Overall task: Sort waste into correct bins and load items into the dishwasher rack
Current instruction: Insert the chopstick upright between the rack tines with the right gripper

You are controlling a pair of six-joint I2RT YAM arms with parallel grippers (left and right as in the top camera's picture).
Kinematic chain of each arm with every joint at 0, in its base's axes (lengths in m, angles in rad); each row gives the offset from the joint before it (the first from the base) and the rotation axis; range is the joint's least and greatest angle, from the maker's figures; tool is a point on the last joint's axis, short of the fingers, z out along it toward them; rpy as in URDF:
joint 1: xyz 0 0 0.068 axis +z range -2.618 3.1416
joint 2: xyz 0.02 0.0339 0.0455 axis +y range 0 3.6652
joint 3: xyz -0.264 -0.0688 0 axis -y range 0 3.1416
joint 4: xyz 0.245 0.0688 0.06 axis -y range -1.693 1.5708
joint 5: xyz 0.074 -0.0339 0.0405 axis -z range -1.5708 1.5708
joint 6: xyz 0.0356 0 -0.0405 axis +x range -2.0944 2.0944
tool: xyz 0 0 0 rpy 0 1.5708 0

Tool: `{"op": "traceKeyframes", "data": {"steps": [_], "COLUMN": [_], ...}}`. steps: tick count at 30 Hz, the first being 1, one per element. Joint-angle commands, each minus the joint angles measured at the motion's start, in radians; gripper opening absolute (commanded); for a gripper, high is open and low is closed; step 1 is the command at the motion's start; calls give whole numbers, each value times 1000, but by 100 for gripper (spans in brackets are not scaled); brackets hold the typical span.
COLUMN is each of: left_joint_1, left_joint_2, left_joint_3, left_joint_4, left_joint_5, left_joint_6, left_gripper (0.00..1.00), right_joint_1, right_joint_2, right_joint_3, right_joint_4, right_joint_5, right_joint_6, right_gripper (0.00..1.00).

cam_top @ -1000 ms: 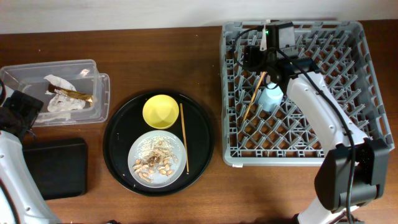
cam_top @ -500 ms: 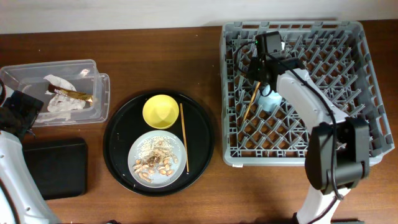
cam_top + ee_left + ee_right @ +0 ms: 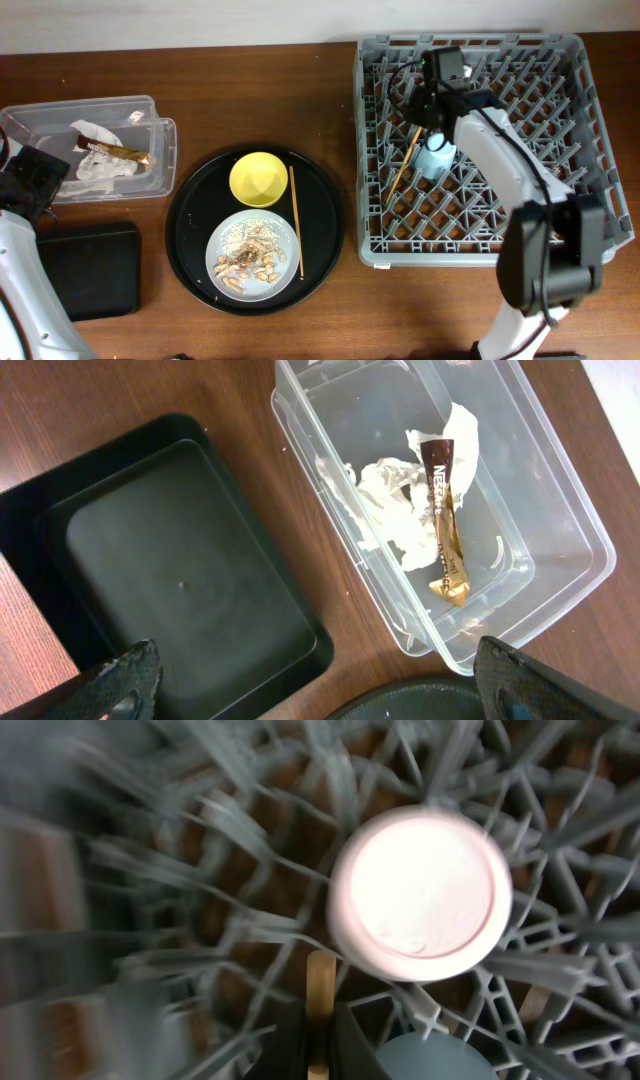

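My right gripper (image 3: 427, 110) is low over the dishwasher rack (image 3: 560, 215), shut on the upper end of a wooden chopstick (image 3: 321, 982) that lies slanted among the pegs (image 3: 405, 162). An upside-down pink cup (image 3: 420, 892) sits just beyond the fingers, and a light-blue cup (image 3: 435, 158) is beside the chopstick. The other chopstick (image 3: 295, 222), a yellow bowl (image 3: 257, 179) and a grey plate (image 3: 222, 240) with food scraps (image 3: 252, 262) rest on the round black tray. My left gripper (image 3: 320, 690) hangs open and empty between the clear tub (image 3: 560, 510) and the flat black tray (image 3: 180, 580).
The clear tub holds crumpled napkins (image 3: 395, 510) and a brown wrapper (image 3: 445, 520). The round black tray (image 3: 190, 215) sits between the tub and the rack. The left arm (image 3: 25, 260) runs along the table's left edge.
The right gripper's jaws have closed on the chopstick in the rack, and that arm has shifted slightly. The left arm has not moved.
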Motion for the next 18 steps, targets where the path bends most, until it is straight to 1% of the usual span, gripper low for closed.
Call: {"op": "traceKeyframes", "data": {"steps": [1, 2, 6, 9, 14, 15, 16, 17, 18], "left_joint_1": [1, 1, 1, 1, 1, 1, 1, 1, 1], "left_joint_2": [-3, -3, -3, -3, -3, -3, -3, -3, -3], "left_joint_3": [1, 1, 1, 1, 1, 1, 1, 1, 1], "left_joint_4": [0, 0, 0, 0, 0, 0, 0, 0, 0], "left_joint_5": [-8, -8, -8, -8, -8, -8, -8, -8, -8], "left_joint_6": [-9, -9, -9, -9, -9, -9, -9, -9, -9], "left_gripper": [99, 99, 99, 99, 99, 99, 99, 99, 99], "right_joint_1": [-5, -4, -4, -4, -5, -4, -5, -5, -5], "right_joint_2": [-170, -179, -130, -66, 25, 35, 37, 36, 29], "right_joint_3": [85, 87, 85, 85, 85, 85, 85, 86, 92], "right_joint_4": [27, 33, 19, 38, 92, 98, 97, 94, 80], "right_joint_5": [-160, -186, -196, -198, -240, -245, -244, -244, -245], "right_joint_6": [-196, -268, -363, -390, -390, -389, -389, -389, -385], "right_gripper": [4, 4, 4, 4, 4, 21, 53, 73, 83]}}
